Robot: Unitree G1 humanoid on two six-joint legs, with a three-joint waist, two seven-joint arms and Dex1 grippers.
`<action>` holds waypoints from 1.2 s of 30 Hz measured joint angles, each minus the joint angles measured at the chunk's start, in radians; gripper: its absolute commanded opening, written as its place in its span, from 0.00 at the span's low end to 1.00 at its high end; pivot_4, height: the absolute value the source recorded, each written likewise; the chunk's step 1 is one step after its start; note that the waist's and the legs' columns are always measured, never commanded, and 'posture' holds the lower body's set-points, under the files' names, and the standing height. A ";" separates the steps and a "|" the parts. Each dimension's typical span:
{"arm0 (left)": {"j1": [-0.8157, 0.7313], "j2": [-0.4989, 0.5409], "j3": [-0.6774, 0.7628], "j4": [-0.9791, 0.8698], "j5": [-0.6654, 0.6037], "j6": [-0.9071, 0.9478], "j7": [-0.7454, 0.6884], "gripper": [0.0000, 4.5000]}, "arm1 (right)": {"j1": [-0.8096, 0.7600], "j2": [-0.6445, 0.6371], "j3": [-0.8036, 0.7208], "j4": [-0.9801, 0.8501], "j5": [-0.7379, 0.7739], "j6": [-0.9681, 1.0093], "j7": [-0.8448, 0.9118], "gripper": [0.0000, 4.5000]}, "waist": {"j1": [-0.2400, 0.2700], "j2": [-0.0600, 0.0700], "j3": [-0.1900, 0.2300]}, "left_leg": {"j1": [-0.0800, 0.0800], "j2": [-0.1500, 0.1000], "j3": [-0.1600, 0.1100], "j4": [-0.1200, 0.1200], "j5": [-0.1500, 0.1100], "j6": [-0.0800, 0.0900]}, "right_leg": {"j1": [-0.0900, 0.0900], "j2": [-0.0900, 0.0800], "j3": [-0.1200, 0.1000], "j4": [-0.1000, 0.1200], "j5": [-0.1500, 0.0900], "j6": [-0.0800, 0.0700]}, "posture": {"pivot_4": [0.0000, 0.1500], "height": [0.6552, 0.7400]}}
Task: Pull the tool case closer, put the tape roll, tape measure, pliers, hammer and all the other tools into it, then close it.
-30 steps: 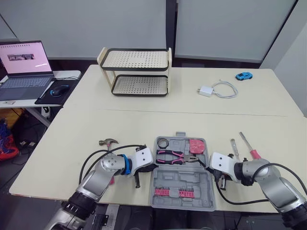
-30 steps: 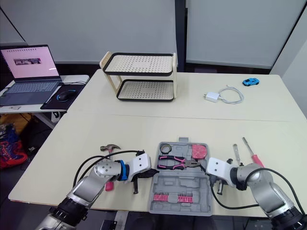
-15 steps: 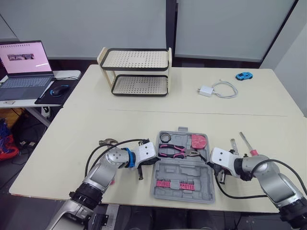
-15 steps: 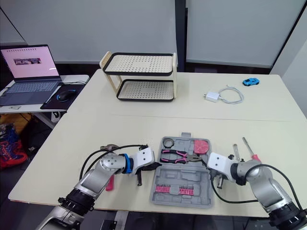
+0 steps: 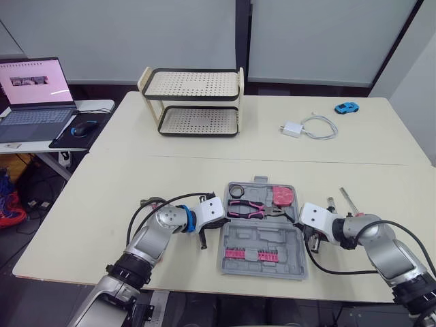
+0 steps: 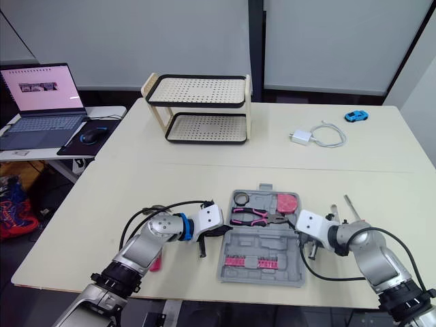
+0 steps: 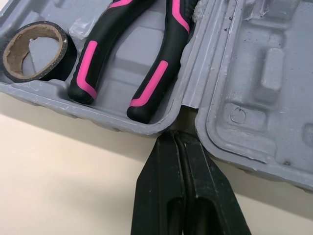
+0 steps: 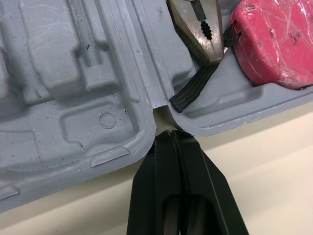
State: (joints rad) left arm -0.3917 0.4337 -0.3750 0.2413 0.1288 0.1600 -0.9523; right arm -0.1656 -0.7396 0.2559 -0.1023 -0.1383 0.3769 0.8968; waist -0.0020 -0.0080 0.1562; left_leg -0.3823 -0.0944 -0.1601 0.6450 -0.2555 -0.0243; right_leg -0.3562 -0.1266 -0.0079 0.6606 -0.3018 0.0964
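The grey tool case (image 5: pixel 272 236) lies open near the table's front edge. Its far half holds the tape roll (image 5: pixel 236 190), the pink-handled pliers (image 5: pixel 251 208) and the pink tape measure (image 5: pixel 282 196). A row of pink bits (image 5: pixel 248 254) sits in the near half. My left gripper (image 7: pixel 178 134) is shut, its tip in the hinge notch on the case's left side. My right gripper (image 8: pixel 171 133) is shut, its tip against the right hinge notch. The hammer (image 5: pixel 151 202) lies on the table behind my left arm. A screwdriver and a flat metal tool lie right of the case.
A two-tier perforated shelf (image 5: pixel 194 102) stands at the back. A white charger with its cable (image 5: pixel 310 127) and a blue toy car (image 5: pixel 346 107) lie at the back right. A laptop (image 5: pixel 34 88) and mouse (image 5: pixel 85 128) sit on a side desk at left.
The case has slid away from the table's front edge, with both shut grippers moving along at its hinge ends. Shelf and other objects have not moved.
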 measured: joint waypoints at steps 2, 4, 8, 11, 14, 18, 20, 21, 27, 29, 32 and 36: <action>-0.005 0.000 0.000 0.007 0.001 -0.006 0.002 0.01 | -0.002 0.000 0.000 0.000 0.000 0.000 -0.003 0.00 | 0.000 0.000 0.000 | 0.000 0.000 0.000 0.000 0.000 0.000 | 0.000 0.000 0.000 0.000 0.000 0.000 | 1.00 1.00; -0.006 0.000 0.001 0.009 0.001 -0.012 0.003 0.01 | -0.002 0.001 0.000 0.000 0.000 0.000 -0.004 0.00 | 0.000 0.000 0.000 | 0.000 0.000 0.000 0.000 0.000 0.000 | 0.000 0.000 0.000 0.000 0.000 0.000 | 1.00 1.00; -0.005 0.001 0.002 0.010 0.001 -0.012 0.002 0.01 | -0.002 0.003 0.000 0.000 0.000 0.000 -0.006 0.00 | -0.001 0.000 0.000 | 0.000 0.000 0.000 0.000 0.000 0.000 | 0.000 0.000 0.000 0.000 0.000 0.000 | 1.00 1.00; -0.003 0.003 0.002 0.007 0.001 -0.011 0.001 0.01 | -0.002 0.004 0.000 0.000 0.000 0.000 -0.007 0.00 | -0.001 0.000 0.000 | 0.000 0.000 0.000 0.000 0.000 0.000 | -0.001 0.000 0.000 0.000 0.000 0.000 | 1.00 1.00; 0.007 0.004 0.006 -0.005 0.000 -0.002 -0.001 0.01 | -0.002 0.007 0.000 0.000 0.000 0.000 -0.006 0.00 | -0.002 0.000 0.000 | 0.000 0.000 0.000 0.000 0.000 0.000 | -0.001 0.000 0.000 0.000 0.000 0.000 | 1.00 1.00; 0.022 0.004 0.008 -0.026 0.000 0.013 0.002 0.01 | -0.002 0.009 0.001 0.000 0.000 0.000 -0.003 0.00 | -0.002 0.000 0.000 | 0.000 0.000 0.000 0.000 0.000 0.000 | -0.001 0.000 0.000 0.000 0.000 0.000 | 1.00 1.00; 0.025 0.005 0.008 -0.032 0.001 0.018 0.002 0.01 | -0.002 0.009 0.001 0.000 0.000 0.000 -0.003 0.00 | -0.002 0.000 0.000 | 0.000 0.000 0.000 0.000 0.000 0.000 | -0.001 0.000 0.000 0.000 0.000 0.000 | 1.00 1.00; 0.026 0.005 0.008 -0.036 0.001 0.024 0.002 0.01 | -0.002 0.009 0.001 0.000 0.000 0.000 -0.003 0.00 | -0.002 0.000 0.000 | 0.000 0.000 0.000 0.000 0.000 0.000 | -0.001 0.000 0.000 0.000 0.000 0.000 | 1.00 1.00; 0.033 0.008 0.008 -0.049 0.001 0.034 0.002 0.01 | -0.002 0.010 0.001 0.000 0.000 0.000 -0.003 0.00 | -0.003 0.000 0.000 | 0.000 0.000 0.000 -0.001 0.000 0.000 | -0.001 0.000 0.000 -0.001 0.000 0.000 | 1.00 1.00; 0.036 0.010 0.008 -0.053 0.001 0.034 0.002 0.01 | -0.002 0.010 0.001 0.000 0.000 0.000 -0.003 0.00 | -0.003 0.000 0.000 | 0.000 0.000 0.000 -0.001 0.000 0.000 | -0.001 0.000 0.000 -0.001 0.000 0.000 | 1.00 1.00; 0.036 0.011 0.008 -0.053 0.001 0.033 0.002 0.01 | -0.001 0.010 0.001 0.000 0.000 0.000 -0.003 0.00 | -0.003 0.000 0.000 | 0.000 0.000 0.000 -0.001 0.000 0.000 | -0.001 0.000 0.000 -0.001 0.000 0.000 | 1.00 1.00; 0.036 0.011 0.008 -0.051 0.004 0.028 0.003 0.01 | -0.001 0.010 0.001 0.000 0.000 0.000 -0.004 0.00 | -0.003 0.000 0.000 | 0.000 0.000 0.000 -0.001 0.000 0.000 | -0.001 0.000 0.000 -0.001 0.000 0.000 | 1.00 1.00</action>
State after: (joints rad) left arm -0.3561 0.4443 -0.3669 0.1905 0.1325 0.1878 -0.9497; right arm -0.1667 -0.7292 0.2572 -0.1024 -0.1381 0.3766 0.8925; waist -0.0048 -0.0084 0.1565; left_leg -0.3828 -0.0942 -0.1601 0.6443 -0.2558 -0.0246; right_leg -0.3570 -0.1264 -0.0077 0.6594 -0.3018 0.0965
